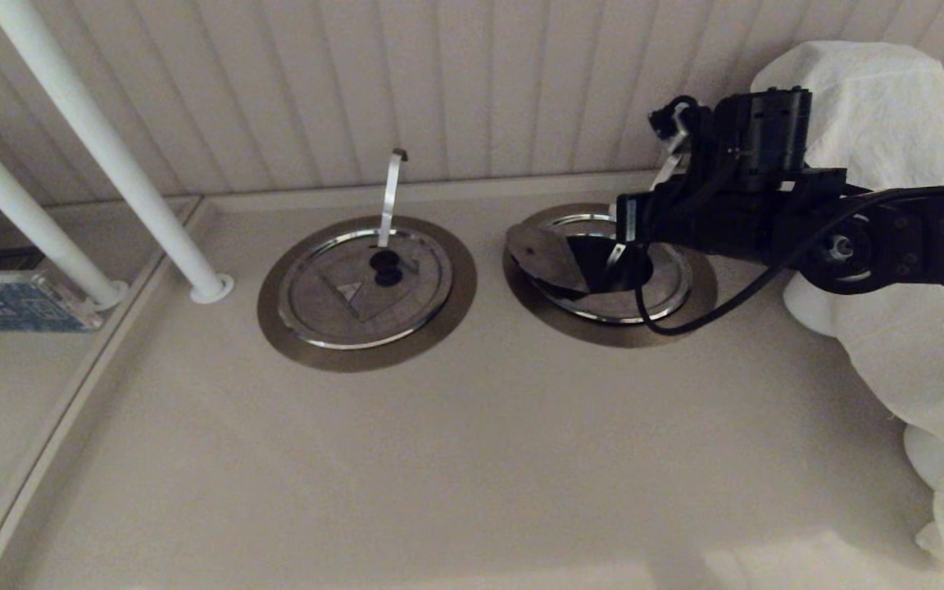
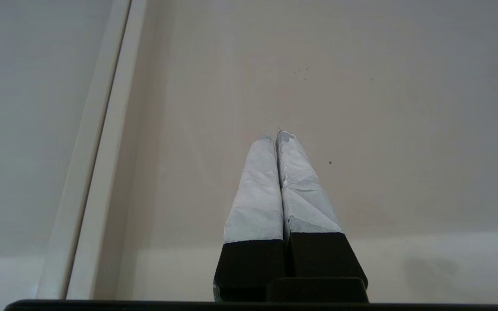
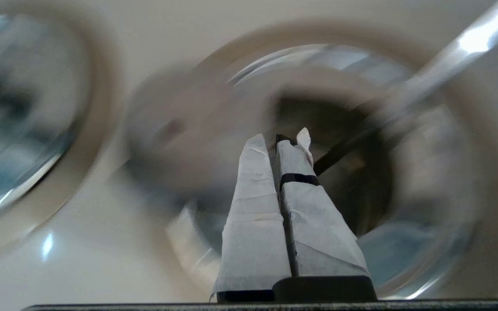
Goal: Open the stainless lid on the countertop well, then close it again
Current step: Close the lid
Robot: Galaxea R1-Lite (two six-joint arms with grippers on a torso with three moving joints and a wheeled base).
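The right gripper (image 1: 632, 246), fingers pressed together and empty, hung over the countertop well (image 1: 603, 258). The stainless lid (image 1: 542, 256) stood tilted at the well's left edge, apparently pushed open. The left gripper (image 2: 275, 134), also closed, was parked away from the well.

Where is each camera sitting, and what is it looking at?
Head view: high up, looking down at the counter; the right arm reaches over the open well and tilted lid.
Left wrist view: behind the shut left gripper, facing bare counter.
Right wrist view: behind the shut right gripper, facing the dark well.
Head and right wrist views both show that well and the second lid.
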